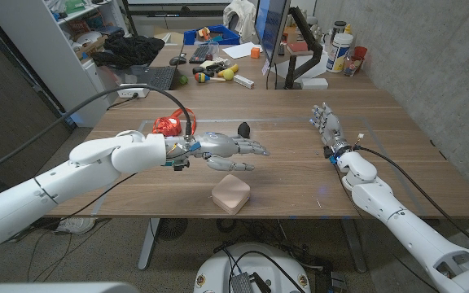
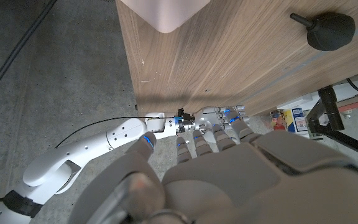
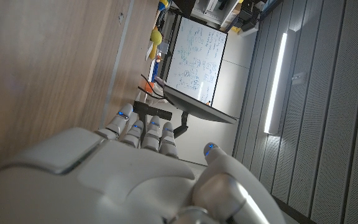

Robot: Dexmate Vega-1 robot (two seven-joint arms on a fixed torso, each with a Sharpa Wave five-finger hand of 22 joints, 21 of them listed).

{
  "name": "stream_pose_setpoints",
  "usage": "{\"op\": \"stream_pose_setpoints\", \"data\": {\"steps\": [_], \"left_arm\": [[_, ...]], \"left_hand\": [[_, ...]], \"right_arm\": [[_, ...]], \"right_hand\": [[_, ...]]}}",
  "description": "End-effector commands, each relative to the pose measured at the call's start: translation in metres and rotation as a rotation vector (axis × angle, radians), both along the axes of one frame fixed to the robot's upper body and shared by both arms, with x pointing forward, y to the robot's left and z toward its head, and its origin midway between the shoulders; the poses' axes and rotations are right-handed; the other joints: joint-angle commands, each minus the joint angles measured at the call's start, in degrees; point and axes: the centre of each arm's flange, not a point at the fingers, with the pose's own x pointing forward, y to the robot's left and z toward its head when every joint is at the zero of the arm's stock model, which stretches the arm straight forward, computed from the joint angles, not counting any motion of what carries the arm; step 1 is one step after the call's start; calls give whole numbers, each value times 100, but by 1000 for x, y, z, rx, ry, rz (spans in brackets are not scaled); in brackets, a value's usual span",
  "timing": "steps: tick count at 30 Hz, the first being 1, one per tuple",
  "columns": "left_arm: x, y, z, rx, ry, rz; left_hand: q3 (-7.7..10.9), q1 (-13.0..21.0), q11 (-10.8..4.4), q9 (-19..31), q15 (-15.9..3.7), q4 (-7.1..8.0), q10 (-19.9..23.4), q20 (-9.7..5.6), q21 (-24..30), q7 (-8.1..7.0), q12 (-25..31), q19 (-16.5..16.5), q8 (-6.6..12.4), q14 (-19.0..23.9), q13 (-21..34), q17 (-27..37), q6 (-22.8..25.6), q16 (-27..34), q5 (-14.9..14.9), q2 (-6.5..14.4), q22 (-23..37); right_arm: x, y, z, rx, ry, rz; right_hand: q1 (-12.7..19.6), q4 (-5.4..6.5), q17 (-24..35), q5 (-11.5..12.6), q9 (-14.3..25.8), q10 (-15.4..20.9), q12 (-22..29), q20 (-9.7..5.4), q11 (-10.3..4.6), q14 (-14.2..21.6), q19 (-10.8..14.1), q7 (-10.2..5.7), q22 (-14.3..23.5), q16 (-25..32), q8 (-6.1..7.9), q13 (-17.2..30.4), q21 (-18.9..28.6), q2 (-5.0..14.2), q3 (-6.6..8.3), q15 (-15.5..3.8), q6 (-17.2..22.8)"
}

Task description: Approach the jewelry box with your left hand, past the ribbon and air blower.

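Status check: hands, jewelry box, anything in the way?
Left robot hand open, above the table just behind the jewelry box, not touching. Right robot hand open, idle at the far right. Ribbon and air blower behind the left hand; path clear.

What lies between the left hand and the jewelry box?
Only bare wooden table. In the head view the left hand hovers just behind the pink jewelry box, with nothing between them.

Jewelry box near table edge; ribbon and air blower behind.
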Motion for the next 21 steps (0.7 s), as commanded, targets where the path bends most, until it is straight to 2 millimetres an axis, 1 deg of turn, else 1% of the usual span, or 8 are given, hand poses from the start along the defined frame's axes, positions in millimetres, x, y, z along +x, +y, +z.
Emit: {"op": "stream_pose_setpoints", "data": {"steps": [1, 21], "left_arm": [[3, 2, -6, 40, 25, 15], [4, 4, -14, 58, 54, 39]], "left_hand": [[-2, 29, 0, 5, -136, 9, -5, 31, -18, -17, -18, -25, 14, -37, 29, 29, 23, -11, 27, -34, 26], [-24, 28, 13, 9, -125, 49, -64, 32, -81, -12, -35, -63, -4, -100, 32, 36, -41, -23, 17, -28, 34]], "right_arm": [[1, 2, 0, -4, 5, -1], [1, 2, 0, -9, 6, 2]], "right_hand": [[11, 22, 20, 33, 28, 35, 15, -186, 8, -17, 25, 10, 18, 27, 37, 10, -23, 398, 10, -8, 34], [10, 23, 20, 33, 28, 36, 15, -183, 14, -17, 36, 16, 20, 26, 37, 10, -55, 397, 7, -4, 27]]}}
